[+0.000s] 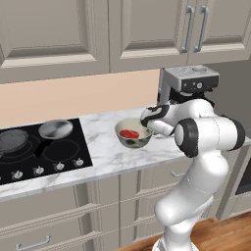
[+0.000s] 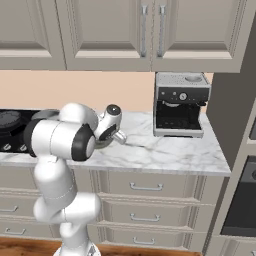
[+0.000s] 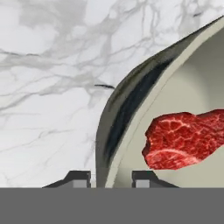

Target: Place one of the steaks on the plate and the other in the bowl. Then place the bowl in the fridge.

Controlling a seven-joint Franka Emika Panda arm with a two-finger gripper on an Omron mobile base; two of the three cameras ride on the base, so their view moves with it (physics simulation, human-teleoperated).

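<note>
Now, step: the bowl [image 1: 133,133] with one steak [image 1: 129,133] in it is being grabbed, so it can go to the fridge.
Stove: black, at the left of the counter [image 1: 105,152], with a dark pan [image 1: 13,139] and a grey metal pot [image 1: 55,129] on it.
Bowl: it sits on the marble counter, just right of the stove.
Steak: red, flat, lying inside the bowl.
Gripper [image 3: 111,179]: it is at the bowl's right rim, seen from the left base camera.
Fingers [image 3: 78,179]: one tip is outside the bowl wall and one is inside, with the rim between them. They look close on the rim, but I cannot tell if they pinch it tight yet.
Coffee machine [image 2: 180,104]: grey, at the right end of the counter, behind the arm.
Next move, I think: squeeze the rim firmly, then lift the bowl straight up and keep it level.
Watch out: a one-sided hold may let the bowl tip and the steak slide out.
</note>
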